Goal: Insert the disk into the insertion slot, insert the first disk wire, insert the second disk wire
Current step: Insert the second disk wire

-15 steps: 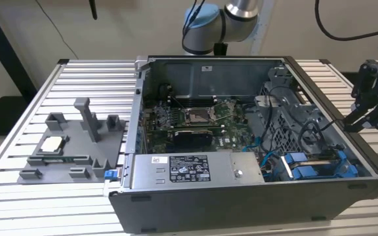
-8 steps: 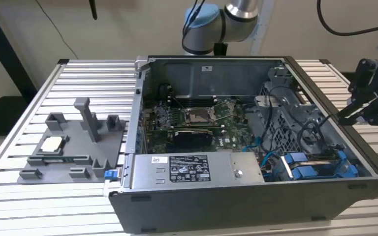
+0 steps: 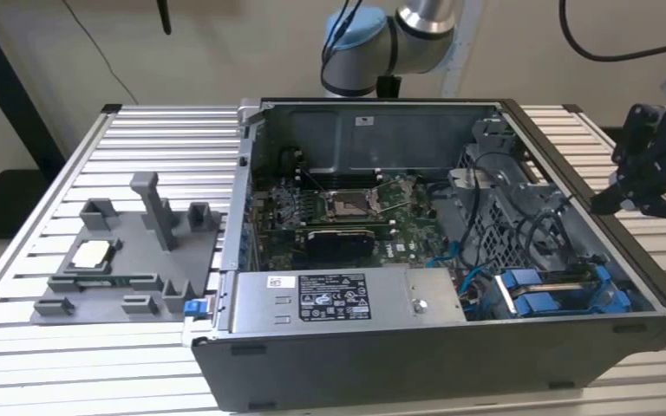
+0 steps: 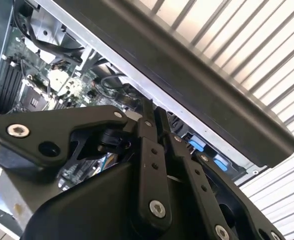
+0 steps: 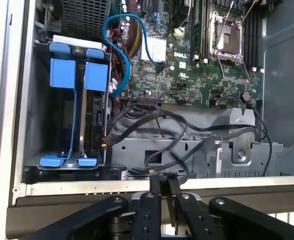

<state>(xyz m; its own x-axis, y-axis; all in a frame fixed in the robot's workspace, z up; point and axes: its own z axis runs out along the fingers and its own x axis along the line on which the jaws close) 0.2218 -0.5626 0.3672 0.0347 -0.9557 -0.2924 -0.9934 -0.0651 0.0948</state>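
Observation:
An open computer case [image 3: 426, 364] lies on the slatted table. Near its corner at the exterior view's right, the insertion slot [image 3: 593, 277] holds two blue carrier frames [image 5: 79, 75]. The disk [image 5: 94, 117] sits edge-on in one of them, inside the bay. Black wires [image 5: 147, 107] with connectors lie beside the disk's end, and a blue cable [image 5: 117, 50] loops above; I cannot tell whether any is plugged in. My gripper [image 3: 610, 201] hangs outside the case, just beyond its side wall. In both wrist views its fingers [image 5: 157, 192] [image 4: 149, 125] are nearly shut.
A grey power-supply box [image 3: 333, 299] with a white sticker fills the case's near side, behind it the motherboard [image 3: 345, 208]. A grey fixture tray [image 3: 125, 260] stands on the table [image 3: 32, 347] at the exterior view's left. The arm's base [image 3: 362, 43] rises behind the case.

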